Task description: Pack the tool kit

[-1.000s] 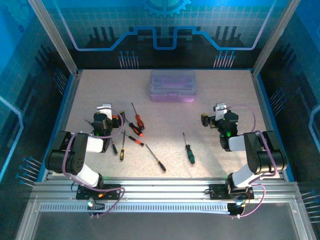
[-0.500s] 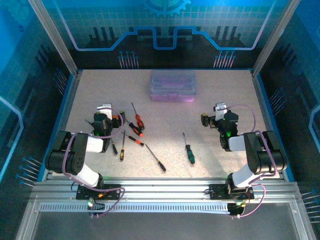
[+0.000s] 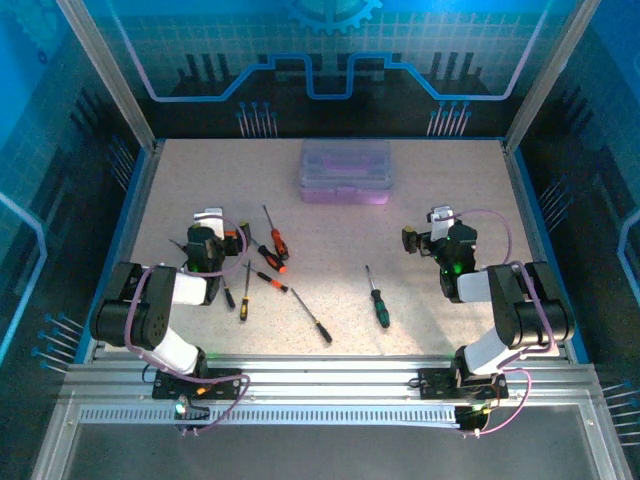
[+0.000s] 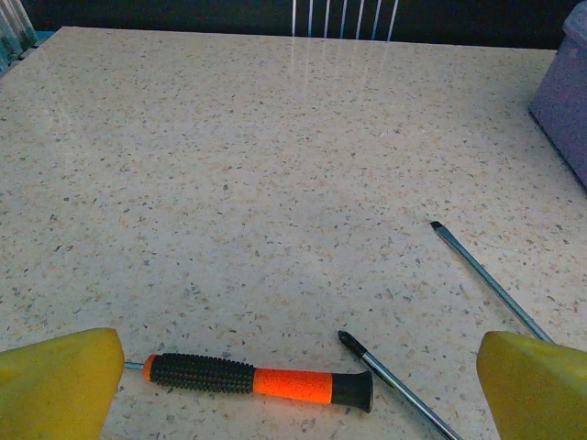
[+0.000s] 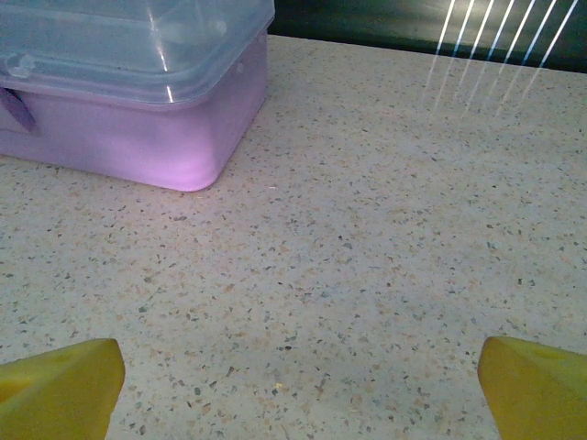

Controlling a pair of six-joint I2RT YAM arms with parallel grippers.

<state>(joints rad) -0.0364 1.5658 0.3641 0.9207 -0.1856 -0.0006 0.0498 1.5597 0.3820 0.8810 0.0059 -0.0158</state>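
The tool kit [image 3: 345, 172] is a purple case with a clear lid, shut, at the back middle of the table. Several orange-black screwdrivers [image 3: 271, 258] lie scattered front left, and a green-handled one [image 3: 378, 298] lies front centre. My left gripper [image 3: 208, 226] is open just left of the cluster. In the left wrist view it [image 4: 300, 353] hangs low over the table with an orange-black screwdriver [image 4: 266, 380] lying crosswise between the fingers, untouched. My right gripper [image 3: 438, 222] is open over bare table, with the case [image 5: 128, 101] ahead to its left [image 5: 301, 367].
Two bare screwdriver shafts [image 4: 481, 275] [image 4: 394, 385] point in from the right in the left wrist view. A corner of the case [image 4: 564, 119] shows at that view's far right. Blue rails edge the table [image 3: 450, 180], and metal posts stand at its back corners.
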